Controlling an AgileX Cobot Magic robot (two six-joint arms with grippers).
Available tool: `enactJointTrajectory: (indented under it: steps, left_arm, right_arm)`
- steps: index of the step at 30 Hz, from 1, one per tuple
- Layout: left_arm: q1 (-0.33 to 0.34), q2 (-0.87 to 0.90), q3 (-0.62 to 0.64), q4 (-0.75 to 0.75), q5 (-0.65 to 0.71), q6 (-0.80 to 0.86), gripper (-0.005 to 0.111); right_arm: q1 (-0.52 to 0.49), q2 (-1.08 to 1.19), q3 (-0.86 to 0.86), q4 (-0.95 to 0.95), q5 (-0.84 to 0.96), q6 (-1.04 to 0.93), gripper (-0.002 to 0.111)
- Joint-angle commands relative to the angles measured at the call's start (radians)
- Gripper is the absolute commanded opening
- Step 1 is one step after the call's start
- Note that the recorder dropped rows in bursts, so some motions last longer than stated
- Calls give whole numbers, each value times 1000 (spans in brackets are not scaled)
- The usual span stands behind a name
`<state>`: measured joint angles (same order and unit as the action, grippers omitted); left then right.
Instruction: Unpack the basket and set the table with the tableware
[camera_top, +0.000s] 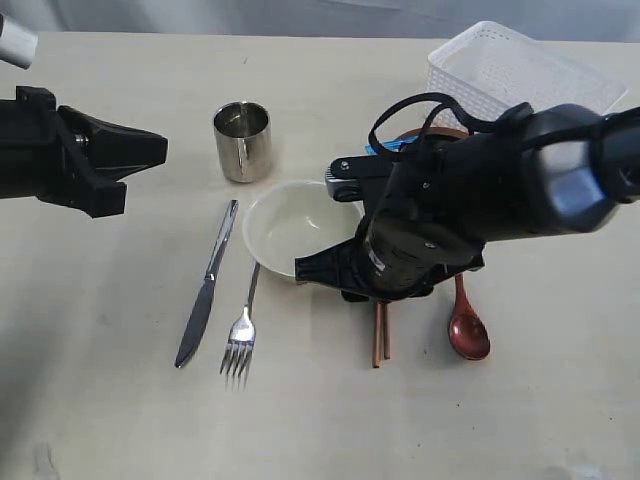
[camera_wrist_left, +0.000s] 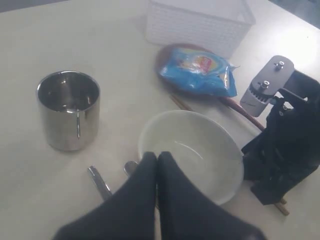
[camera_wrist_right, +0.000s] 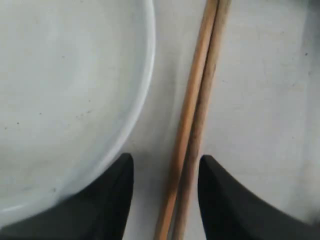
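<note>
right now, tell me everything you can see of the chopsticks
The chopsticks are a pair of slim, light brown, wooden-looking sticks lying flat on the table, side by side and touching. They run beside the rim of the cream bowl, a narrow gap between. The right hand stands open astride them, not closed on them. In the exterior view only their ends show from under that arm, left of the spoon.

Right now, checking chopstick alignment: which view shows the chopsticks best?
Right wrist view: the chopsticks span the frame, side by side. The exterior view shows only their ends past the right arm; the left wrist view, short bits.
</note>
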<state>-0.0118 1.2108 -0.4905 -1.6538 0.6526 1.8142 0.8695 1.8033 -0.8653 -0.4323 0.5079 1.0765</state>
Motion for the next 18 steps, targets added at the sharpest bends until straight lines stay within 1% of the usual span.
enactJointTrajectory:
  steps: [1, 6, 13, 18]
  left_arm:
    - [3, 0, 6, 0, 5, 5, 0]
    - [3, 0, 6, 0, 5, 5, 0]
    - [3, 0, 6, 0, 5, 5, 0]
    - [3, 0, 6, 0, 5, 5, 0]
  right_arm:
    - [-7, -9, -6, -9, -37, 5, 41]
    - [5, -9, -6, 1, -55, 5, 41]
    - [5, 14, -6, 10, 8, 7, 41]
    - [5, 43, -6, 11, -31, 7, 41]
